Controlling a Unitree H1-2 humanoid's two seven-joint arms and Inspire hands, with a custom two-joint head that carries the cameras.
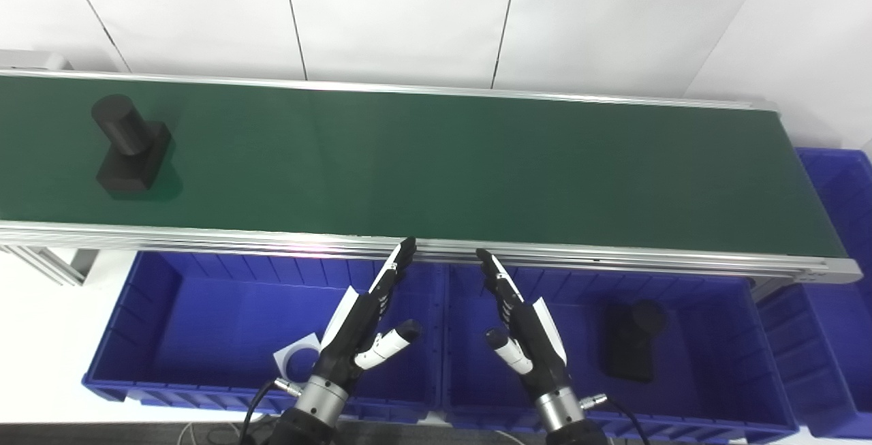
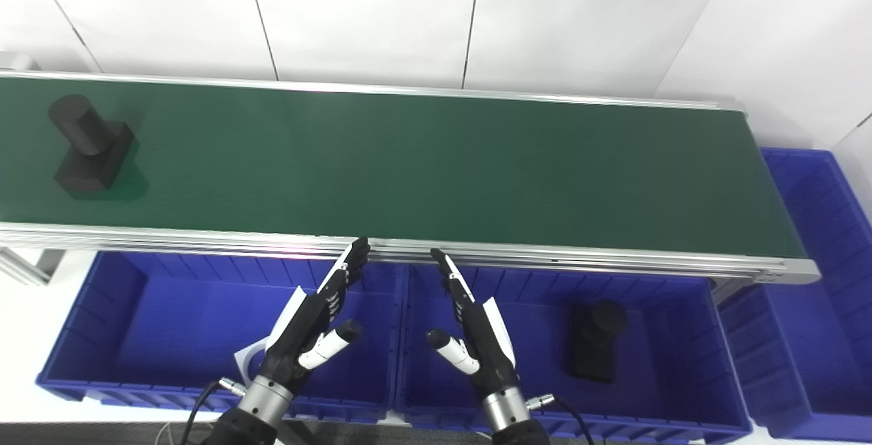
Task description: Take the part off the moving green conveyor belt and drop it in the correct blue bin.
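Waiting step: the black part (image 1: 129,148) — a cylinder on a block — rides the far left of the green conveyor belt (image 1: 436,165). Left robot hand (image 1: 361,326) and right robot hand (image 1: 524,329) hover spread, empty, above the 2 blue bins (image 1: 204,309) — a matching part (image 1: 630,339) lies in the right one. Next, I judge, a reach timed to the belt.

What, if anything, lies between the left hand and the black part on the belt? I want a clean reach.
Nothing visible blocks it. The left hand is open above the left blue bin; the black part stands far left on the green belt. Only the belt's near rail and bare belt lie between.
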